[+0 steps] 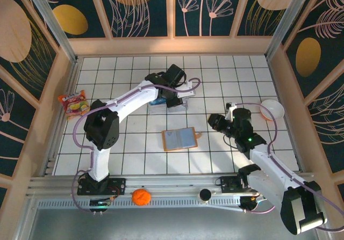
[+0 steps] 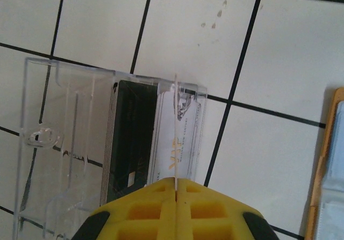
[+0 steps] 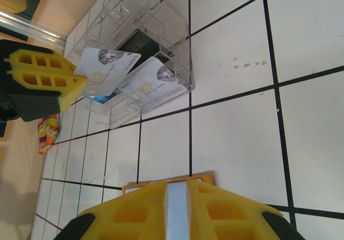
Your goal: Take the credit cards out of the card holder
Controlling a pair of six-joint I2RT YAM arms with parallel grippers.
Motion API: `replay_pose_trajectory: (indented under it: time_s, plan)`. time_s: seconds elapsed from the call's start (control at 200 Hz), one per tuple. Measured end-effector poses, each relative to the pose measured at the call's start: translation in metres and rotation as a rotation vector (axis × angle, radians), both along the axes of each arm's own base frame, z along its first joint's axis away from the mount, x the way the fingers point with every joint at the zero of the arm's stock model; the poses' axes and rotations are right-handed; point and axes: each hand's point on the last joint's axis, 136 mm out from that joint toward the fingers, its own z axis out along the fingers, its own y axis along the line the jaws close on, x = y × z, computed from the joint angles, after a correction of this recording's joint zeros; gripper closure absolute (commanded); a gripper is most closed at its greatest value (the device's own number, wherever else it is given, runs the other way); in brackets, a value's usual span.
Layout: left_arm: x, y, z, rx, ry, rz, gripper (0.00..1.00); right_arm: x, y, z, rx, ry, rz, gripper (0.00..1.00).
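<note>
Now the left gripper pinches a silver credit card above the clear box beyond the card holder, which lies open on the bench. The right gripper hovers beside the card holder, its grip unclear.

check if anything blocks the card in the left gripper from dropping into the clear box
Nothing visible does. The left gripper holds a white card right over the clear box, which already holds a dark card and a leaning white VIP card.
</note>
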Motion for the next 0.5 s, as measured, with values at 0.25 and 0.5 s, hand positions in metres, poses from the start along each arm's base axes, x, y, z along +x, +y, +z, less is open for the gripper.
replay_pose_trajectory:
  time_s: [0.25,0.5]
  plan:
    - [0.001,0.001,-0.006,0.023,-0.004,-0.017,1.0,0.002,-0.002,-0.008,-0.007,0.028,-0.006,0.83]
    - [0.004,0.005,-0.028,0.074,0.007,-0.017,1.0,0.004,-0.005,-0.011,-0.009,0.039,-0.017,0.83]
